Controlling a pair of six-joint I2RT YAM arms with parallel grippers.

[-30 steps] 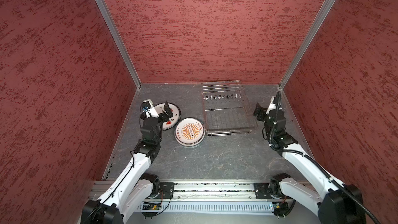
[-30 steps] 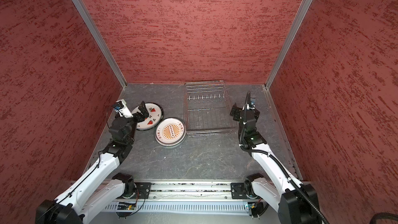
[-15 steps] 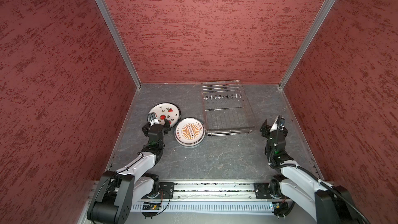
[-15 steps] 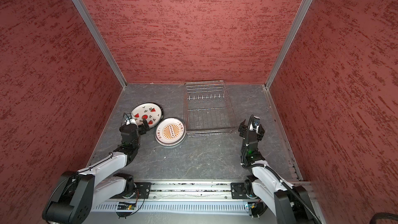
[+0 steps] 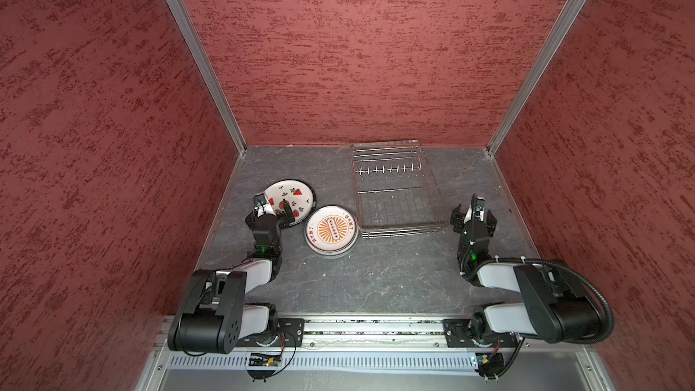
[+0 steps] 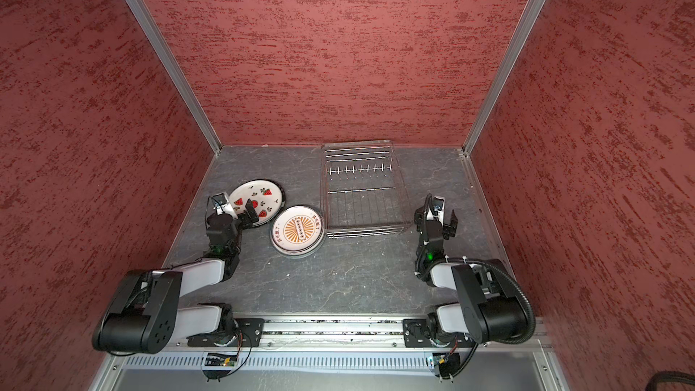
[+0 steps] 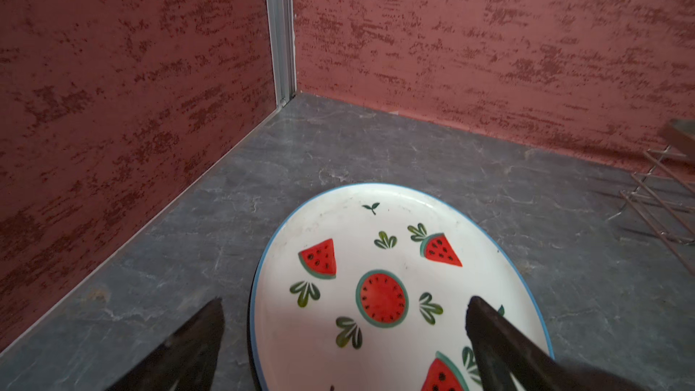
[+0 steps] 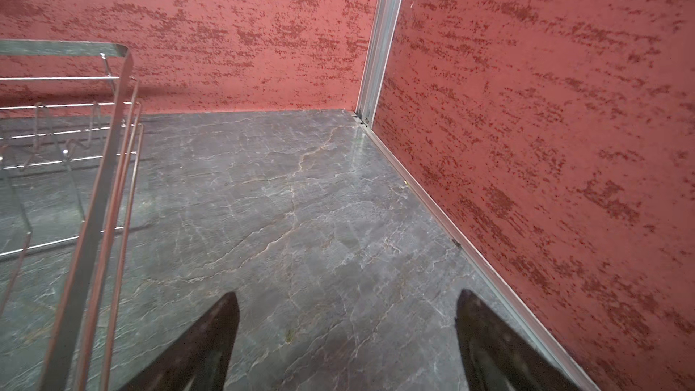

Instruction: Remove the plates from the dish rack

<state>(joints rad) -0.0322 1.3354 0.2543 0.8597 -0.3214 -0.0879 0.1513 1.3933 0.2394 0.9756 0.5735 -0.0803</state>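
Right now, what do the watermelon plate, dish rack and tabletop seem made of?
Watermelon plate: probably glazed ceramic, maybe melamine; glossy white face, printed fruit, thin blue rim. Dish rack: metal, likely chromed or stainless steel; thin shiny silver wires with reddish reflections. Tabletop: stone-look, grey with pale veins and a slight sheen; real slate or printed laminate, I cannot tell.

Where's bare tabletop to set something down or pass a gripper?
Widest: front middle of the table, before the sunburst plate and dish rack. Also the strip between rack and right wall. Crowded: watermelon plate, sunburst plate and rack sit close together.
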